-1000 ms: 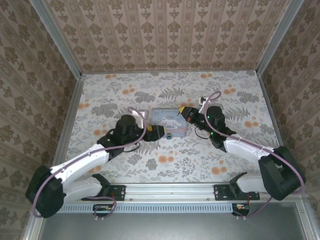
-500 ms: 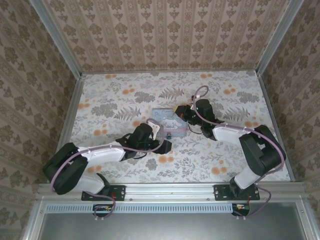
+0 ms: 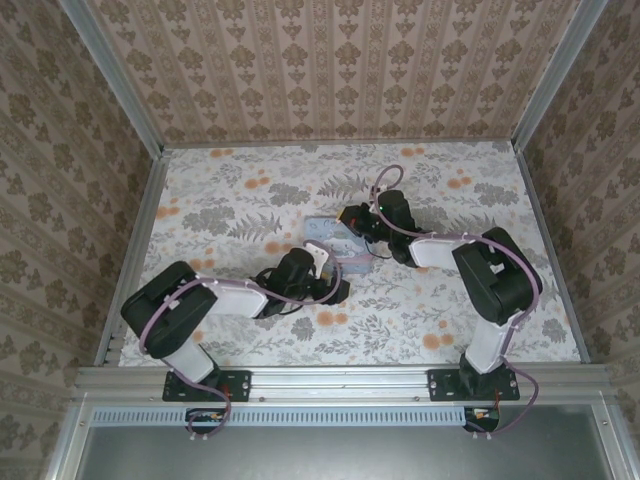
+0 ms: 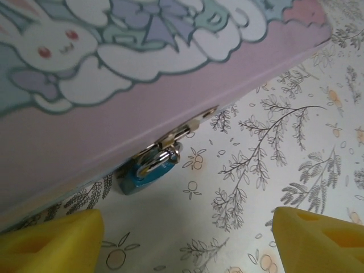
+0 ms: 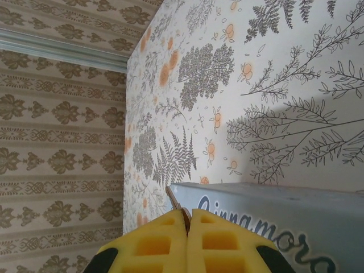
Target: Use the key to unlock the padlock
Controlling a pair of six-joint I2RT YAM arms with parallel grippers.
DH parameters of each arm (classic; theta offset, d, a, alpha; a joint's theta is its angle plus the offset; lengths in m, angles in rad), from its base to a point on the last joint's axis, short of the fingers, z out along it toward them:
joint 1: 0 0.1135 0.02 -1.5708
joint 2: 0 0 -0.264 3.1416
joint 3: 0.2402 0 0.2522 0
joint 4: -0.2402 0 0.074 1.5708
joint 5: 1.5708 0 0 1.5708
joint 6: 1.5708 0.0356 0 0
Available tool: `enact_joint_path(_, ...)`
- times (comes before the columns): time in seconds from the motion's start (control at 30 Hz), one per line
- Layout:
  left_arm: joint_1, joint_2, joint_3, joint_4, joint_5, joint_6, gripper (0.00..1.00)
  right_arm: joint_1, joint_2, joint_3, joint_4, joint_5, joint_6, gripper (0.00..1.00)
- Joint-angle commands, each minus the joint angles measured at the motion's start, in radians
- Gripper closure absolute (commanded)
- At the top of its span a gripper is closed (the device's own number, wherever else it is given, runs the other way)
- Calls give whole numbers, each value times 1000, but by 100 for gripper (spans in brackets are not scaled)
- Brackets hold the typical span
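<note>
Status: task not complete, and nothing of the unlocking itself is done.

The padlock hangs from the hasp on the pink front wall of the tin. Its blue body lies on the counter, hard against the tin's lower edge. The shackle passes through the hasp and appears closed. Nothing is inserted in the padlock.

Left gripper: released, with the yellow fingers standing wide to either side and nothing between them. It is low over the counter, just in front of the padlock and apart from it.

Right gripper: clenched, pads pressed together, at the far side of the tin and over its edge. A thin dark sliver stands out from between the pads. I judge this to be the key, though too little of it shows to be certain.

Outstanding, in my judgement:
- The padlock has to be steadied, most likely by the left gripper.
- The key has to come round from the far side of the tin to the padlock at the front.
- The key must then be entered and turned, and the shackle freed.

The keyhole cannot be made out. Assessment: early stage, approach and positioning only
</note>
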Motion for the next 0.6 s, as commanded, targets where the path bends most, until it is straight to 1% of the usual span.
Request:
enact_joint_path(0.0, -7, 39, 30, 88, -4, 21, 22, -5, 40, 35, 40, -24, 23, 100)
enact_joint_path(0.57, -13, 117, 61, 171, -52, 48, 27, -7, 93, -25, 105, -19, 44, 100)
